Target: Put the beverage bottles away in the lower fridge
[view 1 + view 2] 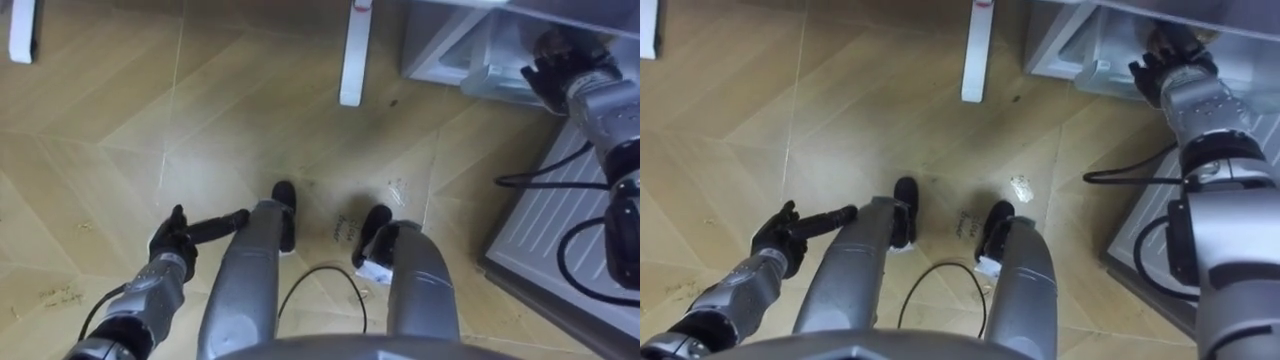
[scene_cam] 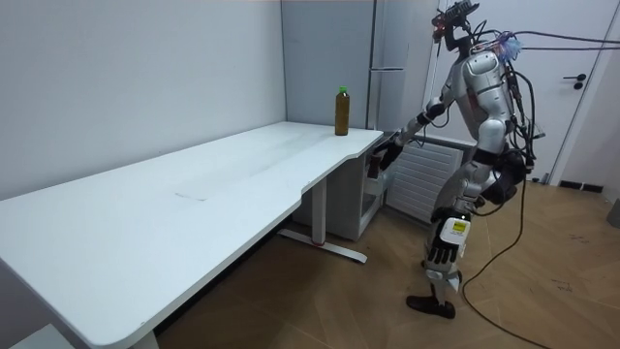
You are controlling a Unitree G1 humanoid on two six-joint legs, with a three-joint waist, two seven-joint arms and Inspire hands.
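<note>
One drink bottle (image 2: 341,111) with a green cap and brownish liquid stands upright on the far corner of the white table (image 2: 194,204). I stand on the wood floor in front of that corner and the tall grey fridge (image 2: 387,58). The fridge's lower door (image 1: 560,230) is swung open to my right, ribbed inner side showing. My right hand (image 1: 558,62) reaches forward to the mouth of the lower compartment (image 1: 470,55); whether it holds anything is hidden. My left hand (image 1: 176,240) hangs low beside my left leg, fingers relaxed and empty.
A white table leg (image 1: 354,50) stands on the floor just left of the fridge, and another (image 1: 22,30) at the far left. The open door blocks the floor at my right. A closed room door (image 2: 581,97) is behind me.
</note>
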